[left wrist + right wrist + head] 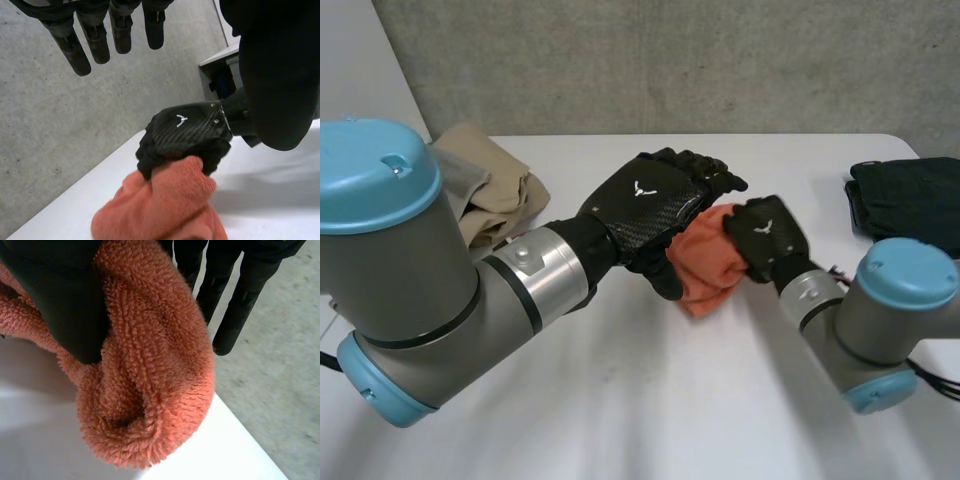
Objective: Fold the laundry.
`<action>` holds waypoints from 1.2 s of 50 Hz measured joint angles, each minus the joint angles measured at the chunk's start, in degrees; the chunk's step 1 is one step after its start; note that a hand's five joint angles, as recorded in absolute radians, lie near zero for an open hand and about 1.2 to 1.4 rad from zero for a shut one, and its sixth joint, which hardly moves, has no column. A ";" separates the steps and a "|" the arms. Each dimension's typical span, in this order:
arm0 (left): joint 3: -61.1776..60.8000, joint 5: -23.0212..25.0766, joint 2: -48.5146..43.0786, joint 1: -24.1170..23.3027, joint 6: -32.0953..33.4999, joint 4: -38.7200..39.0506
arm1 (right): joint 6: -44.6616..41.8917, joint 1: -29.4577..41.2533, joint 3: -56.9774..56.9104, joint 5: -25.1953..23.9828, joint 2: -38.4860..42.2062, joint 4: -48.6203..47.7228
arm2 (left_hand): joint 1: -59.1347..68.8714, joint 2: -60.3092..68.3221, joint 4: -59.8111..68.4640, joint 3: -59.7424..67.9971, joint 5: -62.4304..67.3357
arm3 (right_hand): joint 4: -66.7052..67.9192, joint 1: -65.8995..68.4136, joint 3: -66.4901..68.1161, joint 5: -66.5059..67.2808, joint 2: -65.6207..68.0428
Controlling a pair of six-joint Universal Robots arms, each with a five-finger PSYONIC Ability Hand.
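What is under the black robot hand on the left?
A bunched orange terry cloth, gripped by the right hand, over the white table. The table beneath the cloth is bare.

orange towel [705, 265]: fluffy, bunched up into a lump, near the middle of the white table [620, 400].
tan clothes [485, 190]: soft folded pile, far left corner.
black clothes [910, 205]: dark pile, far right edge.

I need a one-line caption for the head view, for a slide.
The right hand grips a bunched orange towel over the white table; the open left hand is close beside it.
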 measured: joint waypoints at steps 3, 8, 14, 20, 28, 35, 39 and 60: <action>0.03 0.03 0.22 0.00 -0.25 0.05 | -0.22 -1.94 -0.85 -0.69 0.04 0.34 | 0.00 0.00 0.00 0.00 0.00 | 0.03 0.00 0.00 0.00 0.00; 0.50 0.10 0.32 -0.18 -0.62 0.21 | -0.05 -7.37 -5.41 -4.59 0.24 0.54 | 0.00 0.00 0.00 0.00 0.00 | 0.48 0.87 0.20 0.09 0.04; 1.89 0.07 0.31 -0.40 -1.11 1.17 | 2.89 -12.79 -15.59 -9.13 0.93 -0.16 | 0.00 0.00 0.00 0.00 0.00 | 0.86 1.17 0.47 0.61 0.54; 3.14 0.07 0.39 -0.47 -2.76 2.52 | 9.75 -18.61 -25.55 -10.82 3.56 -2.52 | 0.00 0.00 0.00 0.00 0.00 | 0.88 1.17 0.49 1.19 0.54; 3.52 0.22 0.46 -0.68 -4.96 4.33 | 15.47 -30.57 -37.80 -15.80 15.11 -5.35 | 0.00 0.00 0.00 0.00 0.00 | 0.88 1.17 0.70 1.59 0.75; 2.62 0.23 0.02 -0.99 -4.96 4.58 | 15.29 -37.19 -43.28 -21.26 25.78 -5.82 | 0.00 0.00 0.00 0.00 0.00 | 0.90 1.67 0.71 1.59 0.79; 1.74 0.26 -0.25 -1.03 -4.82 4.59 | 14.51 -39.98 -44.09 -23.21 29.91 -6.96 | 0.00 0.00 -0.01 0.00 0.00 | 0.89 1.67 0.73 1.59 1.08; 1.20 0.18 0.53 -2.07 -4.95 4.79 | 3.24 -48.35 -27.01 -18.17 11.35 1.98 | 0.00 0.00 0.00 -0.03 0.00 | -41.51 -34.81 -40.90 -36.07 -39.81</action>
